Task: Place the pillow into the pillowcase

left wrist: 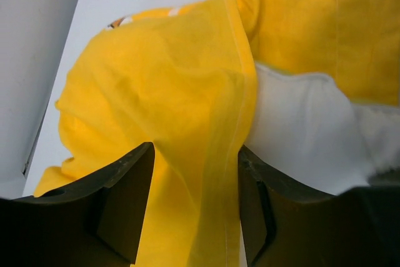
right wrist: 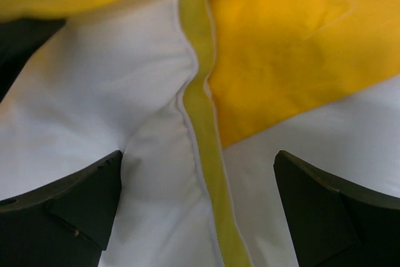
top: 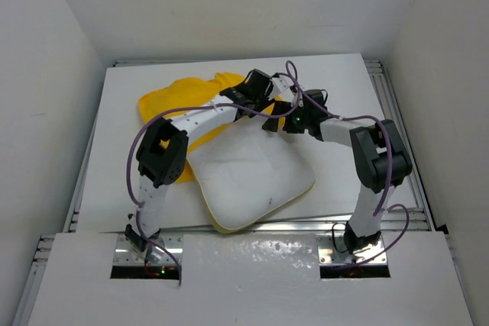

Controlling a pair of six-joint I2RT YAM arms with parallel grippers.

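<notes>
The white pillow (top: 252,177) lies in the middle of the table, and its far corner meets the yellow pillowcase (top: 179,97), which is bunched at the back left. My left gripper (top: 256,88) hovers at that junction. In the left wrist view its jaws (left wrist: 195,148) stand apart, with a fold and hem of the pillowcase (left wrist: 156,79) running loosely between them and the pillow (left wrist: 300,136) to the right. My right gripper (top: 289,117) is open wide (right wrist: 199,154) over the pillow (right wrist: 94,92), straddling a yellow-green band (right wrist: 201,110) beside the pillowcase (right wrist: 294,42).
White walls enclose the table (top: 344,89) on the left, back and right. Metal rails (top: 397,135) run along its side edges. Purple cables (top: 141,143) loop off both arms above the cloth. A thin yellow edge (top: 221,227) shows under the pillow's near corner.
</notes>
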